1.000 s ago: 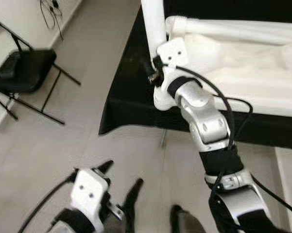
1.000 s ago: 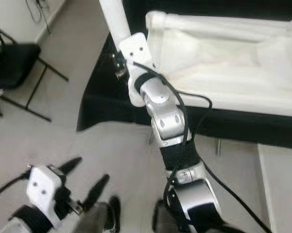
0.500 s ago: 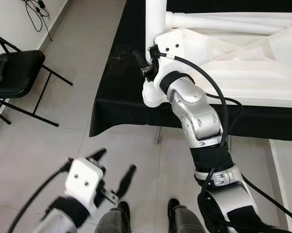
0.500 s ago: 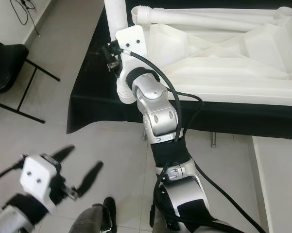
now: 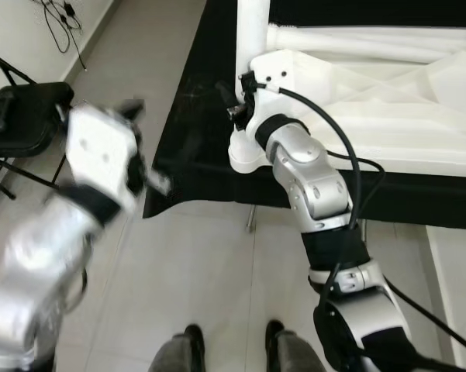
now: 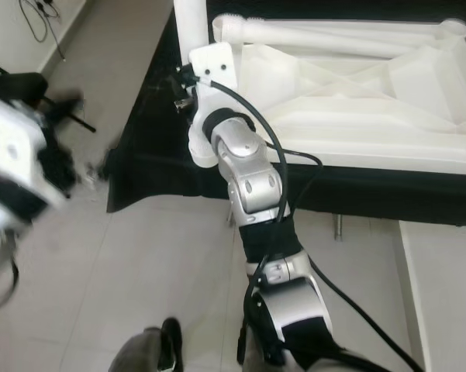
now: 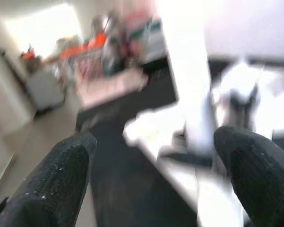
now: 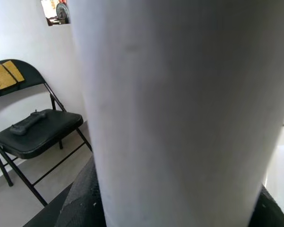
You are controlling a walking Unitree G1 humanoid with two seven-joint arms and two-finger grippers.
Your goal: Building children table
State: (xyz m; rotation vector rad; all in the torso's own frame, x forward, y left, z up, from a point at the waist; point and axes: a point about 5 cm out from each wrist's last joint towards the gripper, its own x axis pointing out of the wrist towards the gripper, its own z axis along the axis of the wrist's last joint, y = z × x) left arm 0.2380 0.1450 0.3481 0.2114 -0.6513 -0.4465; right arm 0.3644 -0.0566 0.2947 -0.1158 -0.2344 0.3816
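Observation:
An upturned white plastic table top (image 5: pixel 388 116) lies on a table under a black cloth (image 5: pixel 198 93). My right gripper (image 5: pixel 246 116) is shut on a white table leg (image 5: pixel 252 31) at the top's near left corner. In the right wrist view the leg (image 8: pixel 179 104) stands close between the black fingers (image 8: pixel 80 198). A second white leg (image 6: pixel 333 31) lies along the far rim of the top. My left gripper (image 5: pixel 159 132) is raised left of the black cloth, blurred. The left wrist view has its fingers (image 7: pixel 56 179) wide apart and open with nothing between them.
A black folding chair (image 5: pixel 27 116) with a dark object on its seat stands on the tiled floor at the left. Cables (image 5: pixel 66 19) lie by the wall at the back left. Two dark shoes (image 5: pixel 190 341) are at the bottom edge.
My left arm has swung up to well above the height of the table top and is blurred. The right gripper keeps its hold on the leg.

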